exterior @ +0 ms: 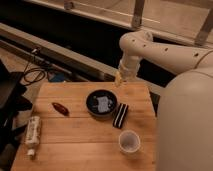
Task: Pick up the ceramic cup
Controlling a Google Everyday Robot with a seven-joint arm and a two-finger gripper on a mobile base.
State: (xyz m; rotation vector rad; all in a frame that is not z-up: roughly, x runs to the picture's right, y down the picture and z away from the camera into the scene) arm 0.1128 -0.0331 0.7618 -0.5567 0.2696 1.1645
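Note:
The ceramic cup is small and white, standing upright on the wooden table near its front right corner. My gripper hangs from the white arm above the table's far edge, behind the black bowl and well away from the cup. Nothing is visibly held in it.
A black round bowl sits mid-table. A black and white striped packet lies between bowl and cup. A reddish-brown item lies at left, a white bottle at the left edge. Cables lie on the floor beyond.

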